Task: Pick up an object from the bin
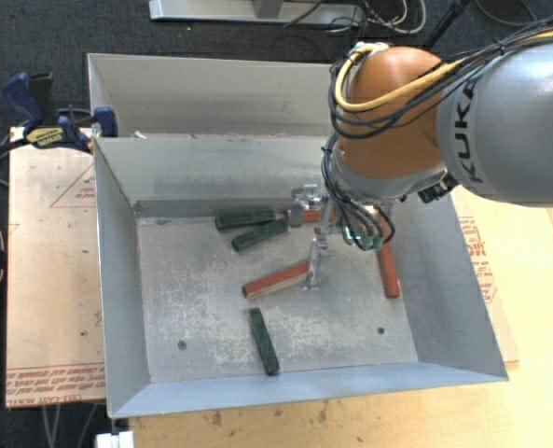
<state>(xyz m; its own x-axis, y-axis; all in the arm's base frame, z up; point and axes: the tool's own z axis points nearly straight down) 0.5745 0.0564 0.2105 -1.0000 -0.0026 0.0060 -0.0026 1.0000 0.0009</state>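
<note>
The gripper (311,276) hangs down into the grey metal bin (183,287), near the middle of the floor. Its thin metal tip is right at one end of a red-brown stick (274,281). That stick lies flat on the floor and a bit slanted. The end by the gripper sits closer to the far wall. The rest of it runs away from the gripper, away from the side the arm comes from. I cannot tell how wide the gripper is open. I also cannot tell if it has hold of the stick or is only touching its end. Above the tip is the arm's big round orange cover (388,110), with yellow cables looped over it. On the arm's side of the gripper, close by, lies an orange-red stick (389,273). It points from the far wall toward the near wall, and its top end is hidden under the arm. Toward the far wall from the gripper lie two dark green sticks (248,219), just beside each other. A small orange piece (309,216) sits by their near ends, up against the gripper's metal parts. Toward the near wall, well apart from the gripper, lies one more dark green stick (263,341) on its own.
</note>
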